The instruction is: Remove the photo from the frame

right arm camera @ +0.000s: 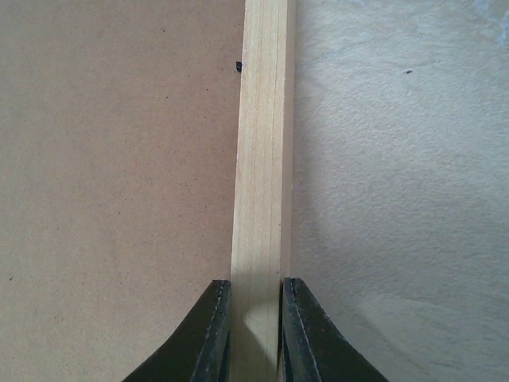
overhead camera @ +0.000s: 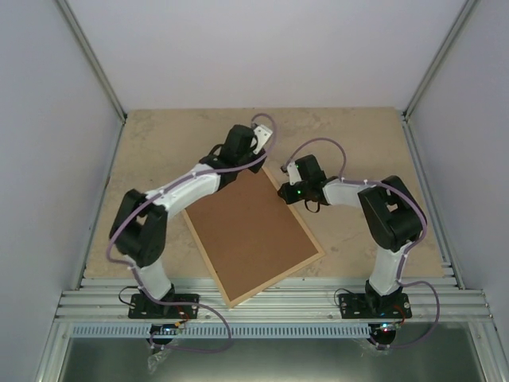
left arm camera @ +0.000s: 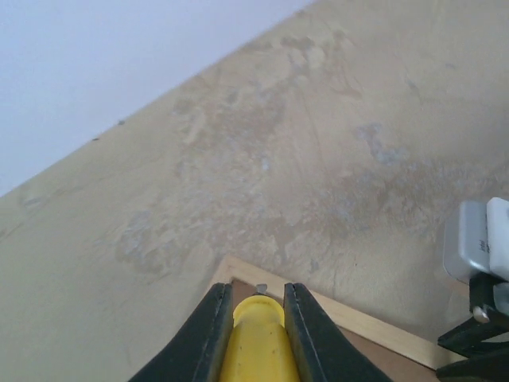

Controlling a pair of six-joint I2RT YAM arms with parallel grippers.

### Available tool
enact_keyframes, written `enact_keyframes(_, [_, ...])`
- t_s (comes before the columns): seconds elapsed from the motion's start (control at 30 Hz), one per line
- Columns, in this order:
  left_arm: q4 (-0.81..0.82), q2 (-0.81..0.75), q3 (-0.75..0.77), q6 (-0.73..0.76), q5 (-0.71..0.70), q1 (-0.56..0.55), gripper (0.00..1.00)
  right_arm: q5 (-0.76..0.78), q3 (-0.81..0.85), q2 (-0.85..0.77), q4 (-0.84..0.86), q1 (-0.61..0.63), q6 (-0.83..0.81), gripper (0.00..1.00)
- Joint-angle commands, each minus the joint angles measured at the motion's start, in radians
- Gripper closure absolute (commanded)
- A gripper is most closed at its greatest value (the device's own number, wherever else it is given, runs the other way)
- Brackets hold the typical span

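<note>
Frame of pale wood lying back-up and askew on beige table, between both arms. Brown backing board filling it, picture side hidden. Right gripper at right-hand long rail, fingers narrow, pressed against both sides of the wood. Left gripper over far corner, fingers narrow, closed round yellow piece. Tiny black tab at board's edge, just beside rail.
</note>
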Motion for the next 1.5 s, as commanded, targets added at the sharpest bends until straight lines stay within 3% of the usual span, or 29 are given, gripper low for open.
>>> enact_keyframes(0.0, [0.241,-0.164,-0.182,-0.162,-0.107,-0.002,1.00,0.043,-0.017,-0.035,-0.088,0.005,-0.019,0.88])
enact_keyframes(0.27, [0.454,-0.438,-0.524,-0.312,-0.154,-0.002,1.00,0.165,-0.035,-0.088,-0.111,-0.026,0.043,0.89])
enact_keyframes(0.47, [0.522,-0.581,-0.663,-0.368,-0.174,-0.002,1.00,0.218,-0.080,-0.134,-0.119,-0.102,0.111,0.89])
enact_keyframes(0.57, [0.553,-0.629,-0.723,-0.370,-0.195,-0.002,1.00,0.237,-0.077,-0.151,-0.140,-0.123,0.107,0.83])
enact_keyframes(0.93, [0.581,-0.677,-0.802,-0.402,-0.187,-0.003,1.00,0.251,0.063,-0.141,-0.256,-0.118,0.004,0.56])
enact_keyframes(1.47, [0.577,-0.683,-0.814,-0.401,-0.175,-0.002,1.00,0.278,0.334,0.092,-0.382,-0.103,-0.075,0.54])
